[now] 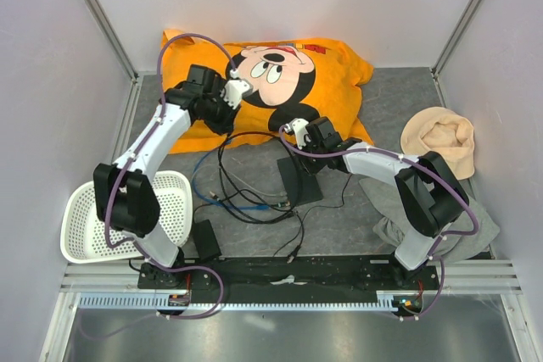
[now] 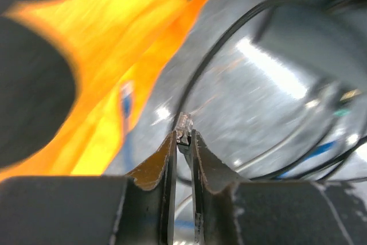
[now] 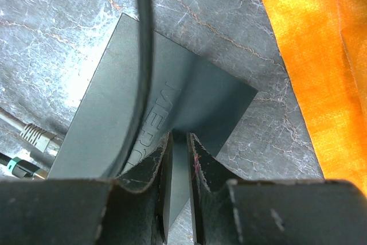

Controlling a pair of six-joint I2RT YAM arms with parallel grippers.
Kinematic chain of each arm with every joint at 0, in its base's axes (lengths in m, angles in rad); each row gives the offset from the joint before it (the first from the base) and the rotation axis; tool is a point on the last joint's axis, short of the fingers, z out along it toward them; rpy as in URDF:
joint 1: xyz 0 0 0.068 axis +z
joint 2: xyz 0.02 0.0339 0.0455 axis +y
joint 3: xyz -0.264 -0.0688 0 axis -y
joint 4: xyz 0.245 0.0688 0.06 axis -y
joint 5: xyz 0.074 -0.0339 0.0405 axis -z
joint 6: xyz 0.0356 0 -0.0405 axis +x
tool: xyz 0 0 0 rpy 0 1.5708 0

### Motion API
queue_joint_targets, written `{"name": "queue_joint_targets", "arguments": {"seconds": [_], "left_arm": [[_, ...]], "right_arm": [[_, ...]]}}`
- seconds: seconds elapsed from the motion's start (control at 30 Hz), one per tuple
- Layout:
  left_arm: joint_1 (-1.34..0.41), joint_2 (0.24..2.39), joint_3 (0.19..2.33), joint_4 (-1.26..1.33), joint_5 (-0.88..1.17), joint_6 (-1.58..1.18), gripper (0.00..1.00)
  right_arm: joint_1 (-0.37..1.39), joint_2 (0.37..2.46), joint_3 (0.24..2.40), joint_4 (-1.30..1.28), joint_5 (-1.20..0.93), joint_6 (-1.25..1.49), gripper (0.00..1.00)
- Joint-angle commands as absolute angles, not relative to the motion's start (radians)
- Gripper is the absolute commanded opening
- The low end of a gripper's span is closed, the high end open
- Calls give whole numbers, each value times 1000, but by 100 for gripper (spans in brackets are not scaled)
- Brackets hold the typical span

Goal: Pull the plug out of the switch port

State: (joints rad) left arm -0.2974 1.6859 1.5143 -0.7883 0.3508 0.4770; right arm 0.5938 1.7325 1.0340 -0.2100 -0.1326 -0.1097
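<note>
Left hand (image 2: pixel 183 142) is pinched shut on a small clear plug (image 2: pixel 183 124), caught only by the very tips of its fingers, with the plug's nose poking out beyond them. It hangs above the table (image 2: pixel 252 107), beside the orange cushion (image 2: pixel 143 38) and well apart from the switch box (image 1: pixel 299 182), so the plug looks to be out of the switch port.

The right hand (image 3: pixel 179 142) has its fingers drawn close together on the near edge of the switch box, apparently clamping it down. The port itself is hidden. To that hand's left, a grey-booted connector (image 3: pixel 35 136) sits at the box's edge.

The grip on the plug is shallow, so a tug from its trailing lead could twist it free. A black cable (image 3: pixel 146 55) lies across the box ahead of the right hand. If the cable snags as either hand moves, it could drag the box or strain the connector beside it.
</note>
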Motion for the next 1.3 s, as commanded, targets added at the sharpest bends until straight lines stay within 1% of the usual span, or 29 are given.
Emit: {"name": "queue_joint_targets", "arguments": {"seconds": [0.0,0.1,0.27,0.3,0.37,0.5,0.57,0.63,0.73,0.77,0.8,0.9,0.97,1.07,1.13,1.27], "left_arm": [[-188,1637,1470,-825,172,638,2],[-134,1644,1454,-819,152,626,2],[-114,1683,1437,-787,149,537,2],[-112,1701,1437,-781,150,523,12],[-112,1718,1443,-766,141,486,18],[-114,1729,1482,-759,146,439,42],[-114,1707,1506,-749,199,422,45],[-114,1669,1526,-741,254,396,45],[-115,1640,1560,-739,438,367,45],[-115,1634,1563,-739,545,358,46],[-121,1631,1562,-738,598,345,46],[-147,1641,1528,-718,780,263,46],[-182,1650,1458,-669,904,190,46],[-262,1661,1349,-592,965,149,46],[-307,1670,1271,-542,962,135,47],[-403,1722,1195,-418,953,84,47]], "right_arm": [[606,1810,980,-365,-127,-112,24],[607,1816,986,-367,-130,-112,24],[618,1824,992,-364,-130,-114,24],[620,1824,992,-364,-130,-114,24],[623,1822,991,-362,-130,-115,24],[624,1810,983,-357,-127,-118,24],[624,1802,979,-353,-126,-118,24],[623,1799,976,-353,-124,-117,24],[624,1801,976,-348,-124,-118,24],[624,1802,977,-351,-124,-118,24],[624,1805,979,-350,-126,-117,24],[624,1805,980,-351,-124,-117,24],[623,1801,977,-351,-124,-117,24],[624,1789,970,-351,-123,-120,25],[623,1783,965,-351,-118,-120,25],[623,1761,950,-356,-117,-121,25]]}}
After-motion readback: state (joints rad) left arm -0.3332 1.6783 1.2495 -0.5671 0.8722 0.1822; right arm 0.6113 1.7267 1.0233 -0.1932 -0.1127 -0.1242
